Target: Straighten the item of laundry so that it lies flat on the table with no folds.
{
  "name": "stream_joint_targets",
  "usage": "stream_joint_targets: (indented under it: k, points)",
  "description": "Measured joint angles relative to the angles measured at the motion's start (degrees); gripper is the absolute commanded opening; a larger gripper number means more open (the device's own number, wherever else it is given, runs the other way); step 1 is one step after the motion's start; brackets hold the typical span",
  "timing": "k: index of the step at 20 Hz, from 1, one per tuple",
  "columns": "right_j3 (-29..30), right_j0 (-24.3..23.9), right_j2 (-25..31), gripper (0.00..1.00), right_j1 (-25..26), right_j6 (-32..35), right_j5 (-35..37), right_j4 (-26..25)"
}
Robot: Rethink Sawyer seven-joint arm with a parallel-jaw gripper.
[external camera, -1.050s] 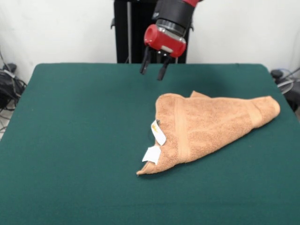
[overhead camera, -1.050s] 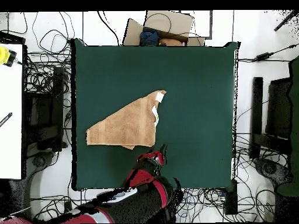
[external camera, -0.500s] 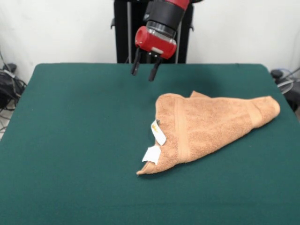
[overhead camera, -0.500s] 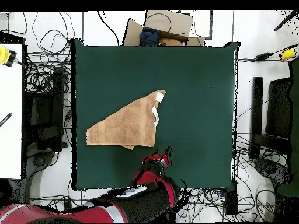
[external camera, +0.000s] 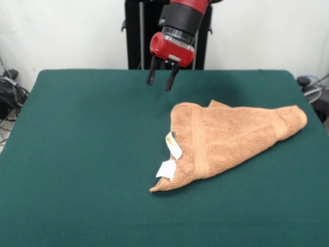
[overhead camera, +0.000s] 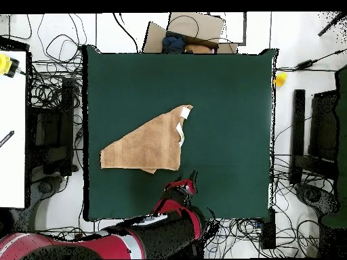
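Orange-tan terry towel (external camera: 231, 139) is laid folded into rough triangle on green table (external camera: 82, 154), white tags (external camera: 170, 157) at near corner. Gripper (external camera: 160, 77) is held parted, empty, above table, apart from towel. Risk judged: both layers pinched together, fold merely dragged, not opened.

Folded orange-tan towel (external camera: 231, 138) on green table (external camera: 87, 154)

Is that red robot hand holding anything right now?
No. The hand hangs open and empty above the table, apart from the towel.
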Motion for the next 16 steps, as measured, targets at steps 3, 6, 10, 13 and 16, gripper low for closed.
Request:
stream_joint_targets:
  k: [3, 6, 10, 13, 16]
  points:
    - [0.00, 0.17, 0.00, 1.00, 0.58, 0.00, -0.59, 0.00]
    - [0.00, 0.20, 0.01, 1.00, 1.26, 0.00, -1.18, 0.00]
    - [0.13, 0.40, 0.07, 1.00, 1.96, 0.00, -1.96, 0.09]
    - [0.68, 0.66, 0.10, 1.00, 2.20, 0.00, -2.42, 0.61]
    - [1.70, 1.26, 0.10, 1.00, 2.31, 0.00, -2.78, 1.49]
